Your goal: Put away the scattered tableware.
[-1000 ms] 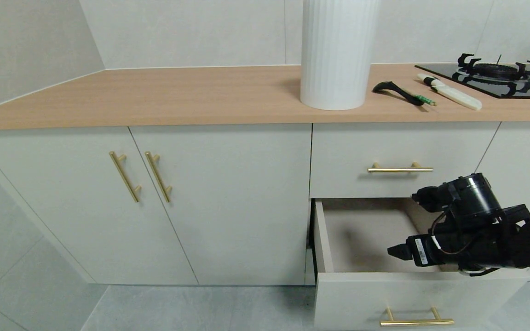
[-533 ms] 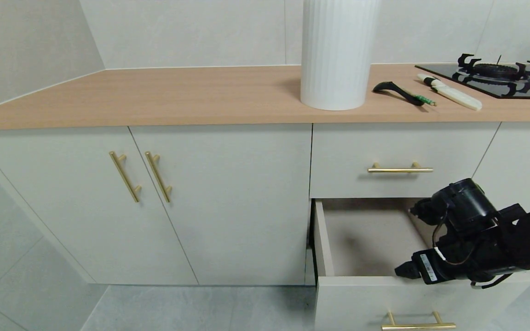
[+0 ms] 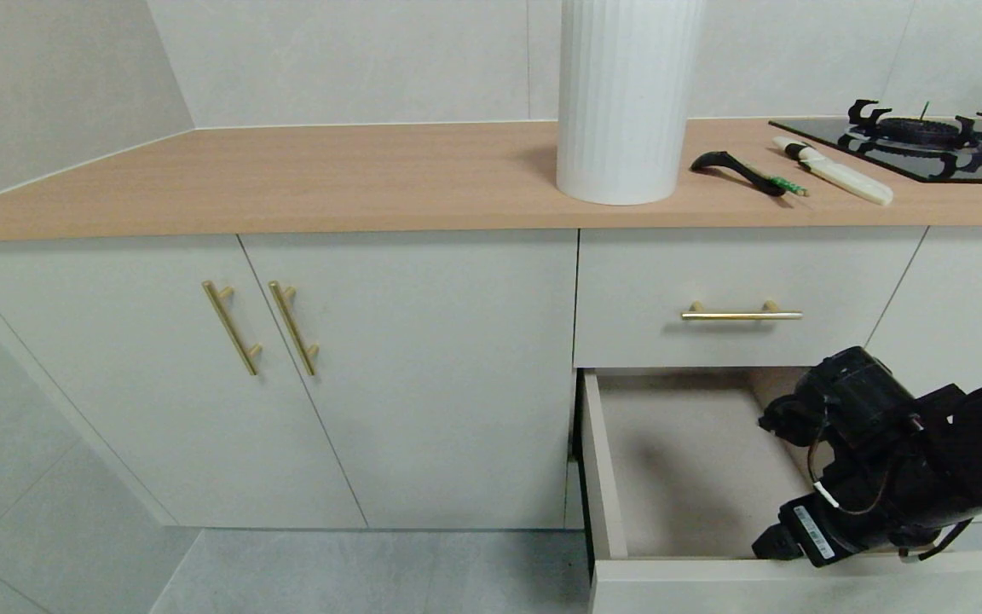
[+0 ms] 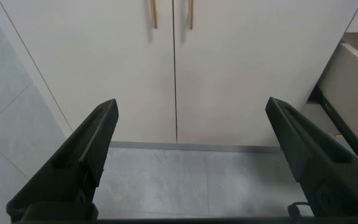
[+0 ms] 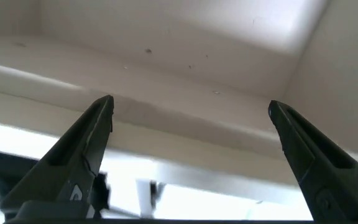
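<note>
Black-handled utensil (image 3: 745, 173) lies on the counter (image 3: 329, 175), long axis diagonal, green tip toward the stove (image 3: 926, 141). The white knife (image 3: 836, 171) sits just beside it, roughly parallel. We see the drawer (image 3: 603, 460) further out than a second ago, with the right gripper (image 3: 771, 546) lower, at its front rim. Its jaws are spread wide, gripping nothing; contact unclear. Left gripper (image 4: 191, 102) is wide open and empty.

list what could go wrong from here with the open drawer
1. The right pincer sits spread at the drawer front, not clamped; it may slip off under a pull.
2. The drawer is well out; more pull could hit its stop.
3. The knife and black tool lie close to the tall vase; a reach there might tip it.
</note>
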Controlling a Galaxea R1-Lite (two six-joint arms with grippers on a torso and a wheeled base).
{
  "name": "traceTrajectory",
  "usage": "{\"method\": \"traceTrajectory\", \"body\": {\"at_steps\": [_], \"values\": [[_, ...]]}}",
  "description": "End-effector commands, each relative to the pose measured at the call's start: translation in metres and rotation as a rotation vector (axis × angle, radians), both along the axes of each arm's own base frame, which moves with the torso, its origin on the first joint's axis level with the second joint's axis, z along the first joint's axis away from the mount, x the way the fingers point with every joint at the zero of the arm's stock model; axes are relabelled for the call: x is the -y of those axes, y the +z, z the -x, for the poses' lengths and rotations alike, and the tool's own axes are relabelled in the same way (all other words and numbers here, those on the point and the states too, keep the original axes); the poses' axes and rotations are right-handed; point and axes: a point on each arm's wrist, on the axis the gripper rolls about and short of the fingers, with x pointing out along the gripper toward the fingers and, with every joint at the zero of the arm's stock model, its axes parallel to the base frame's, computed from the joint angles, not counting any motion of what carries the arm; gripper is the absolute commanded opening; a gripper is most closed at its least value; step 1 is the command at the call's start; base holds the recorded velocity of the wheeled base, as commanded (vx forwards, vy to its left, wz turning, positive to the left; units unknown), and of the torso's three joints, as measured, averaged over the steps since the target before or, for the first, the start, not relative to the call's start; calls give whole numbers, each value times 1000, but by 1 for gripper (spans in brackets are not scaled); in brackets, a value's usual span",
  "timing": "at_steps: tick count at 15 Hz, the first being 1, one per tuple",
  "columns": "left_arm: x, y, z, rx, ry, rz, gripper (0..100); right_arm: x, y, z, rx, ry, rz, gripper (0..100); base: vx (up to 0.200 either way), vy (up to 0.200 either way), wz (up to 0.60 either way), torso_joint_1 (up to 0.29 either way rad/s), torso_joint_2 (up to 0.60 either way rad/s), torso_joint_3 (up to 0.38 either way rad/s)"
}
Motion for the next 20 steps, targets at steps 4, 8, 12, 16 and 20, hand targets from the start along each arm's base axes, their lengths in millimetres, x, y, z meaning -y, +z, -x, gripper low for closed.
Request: {"method": "traceTrajectory", "body": {"at_steps": [4, 8, 12, 16, 20], "values": [[0, 0, 0, 0, 1, 0, 100, -1, -2, 11, -110, 62, 59, 100, 0, 0, 0, 0, 0, 0], [0, 0, 0, 0, 1, 0, 100, 1, -5, 22, -213, 120, 116, 100, 0, 0, 0, 0, 0, 0], [0, 0, 0, 0, 1, 0, 100, 1, -3, 24, -244, 140, 132, 100, 0, 0, 0, 0, 0, 0], [0, 0, 0, 0, 1, 0, 100, -5, 12, 9, -134, 43, 65, 100, 0, 0, 0, 0, 0, 0], [0, 0, 0, 0, 1, 0, 100, -6, 22, -12, 153, -78, -87, 100, 0, 0, 0, 0, 0, 0]]}}
